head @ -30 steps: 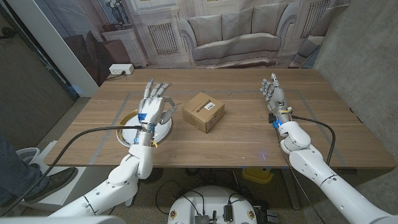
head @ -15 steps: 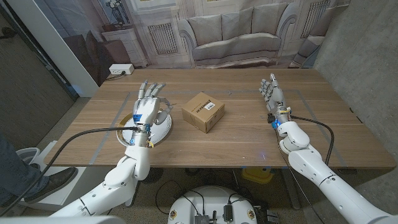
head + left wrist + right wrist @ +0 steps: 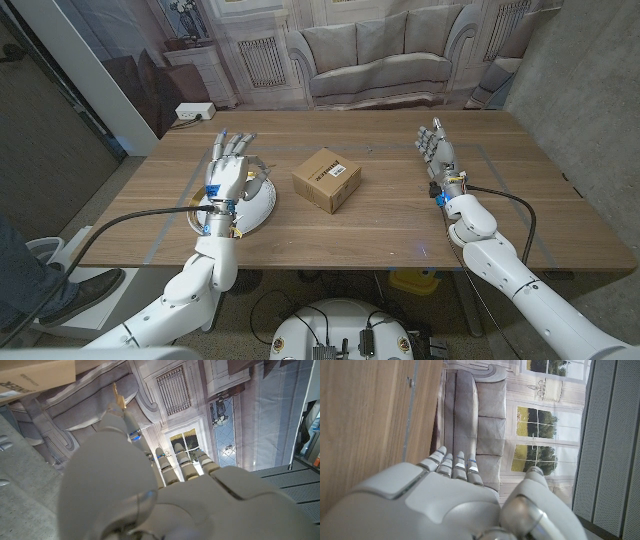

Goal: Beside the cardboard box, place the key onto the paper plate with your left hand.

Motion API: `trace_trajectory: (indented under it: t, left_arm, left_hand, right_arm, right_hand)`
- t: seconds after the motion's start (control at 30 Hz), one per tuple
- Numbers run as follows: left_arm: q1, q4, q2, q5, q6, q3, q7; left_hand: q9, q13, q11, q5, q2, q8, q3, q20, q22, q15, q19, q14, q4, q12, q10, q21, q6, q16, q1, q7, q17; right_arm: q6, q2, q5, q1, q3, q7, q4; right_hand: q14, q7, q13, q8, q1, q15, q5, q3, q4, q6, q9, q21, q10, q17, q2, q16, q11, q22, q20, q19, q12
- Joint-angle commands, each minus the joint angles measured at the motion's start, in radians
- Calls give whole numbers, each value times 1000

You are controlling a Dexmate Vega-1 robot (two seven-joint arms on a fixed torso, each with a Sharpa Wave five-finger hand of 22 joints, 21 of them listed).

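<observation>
Over the last second the left hand [image 3: 227,177] had drifted leftward and back from the cardboard box [image 3: 326,179], toward the robot's left; it now hovered over the paper plate [image 3: 262,207], fingers up and slightly apart. From where I stood, that looked like an approach before the drop, which would mean the placing was not yet done. I could not confirm it, though: the hand and wrist covered most of the plate, and no key could be picked out on the visible rim. In the left wrist view a small brass-coloured sliver [image 3: 117,396] stuck up past the thumb tip (possibly the key, pinched, but too small to call), so I could not tell whether that hand held anything. The right hand [image 3: 436,151] hovered above the table [image 3: 400,215] well apart from the box, fingers extended and empty, unmoved.
</observation>
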Motion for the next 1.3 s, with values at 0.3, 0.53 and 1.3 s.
trace_trajectory:
  t: [0.3,0.53,1.3]
  left_arm:
    - [49,-13,-9,-60,36,-66,27]
    - [63,-16,-4,-76,47,-83,24]
    - [110,-20,-11,-114,97,-116,32]
  left_hand:
    - [3,3,2,-2,7,15,0,-3,2,-116,-1,15,5,-4,12,-5,-7,-7,1,0,5]
    - [1,4,2,-2,7,17,0,-3,2,-116,-1,18,5,-5,16,-5,-11,-7,2,0,5]
    - [-2,4,2,-2,7,29,2,-6,2,-118,0,21,5,-8,17,-6,-9,-11,2,-3,6]
  right_arm:
    - [-17,-9,-1,13,-7,10,-2]
    - [-19,-10,-1,15,-6,9,-2]
    - [-25,-6,7,28,-16,29,17]
  right_hand:
    - [7,0,3,4,1,1,0,-5,-2,11,5,5,8,3,6,2,-3,2,5,9,6]
    - [6,0,3,4,1,1,0,-5,-3,10,5,5,7,3,7,2,-3,2,5,9,6]
    - [7,1,3,4,1,2,0,-7,-5,11,5,5,7,3,8,2,-3,2,4,9,6]
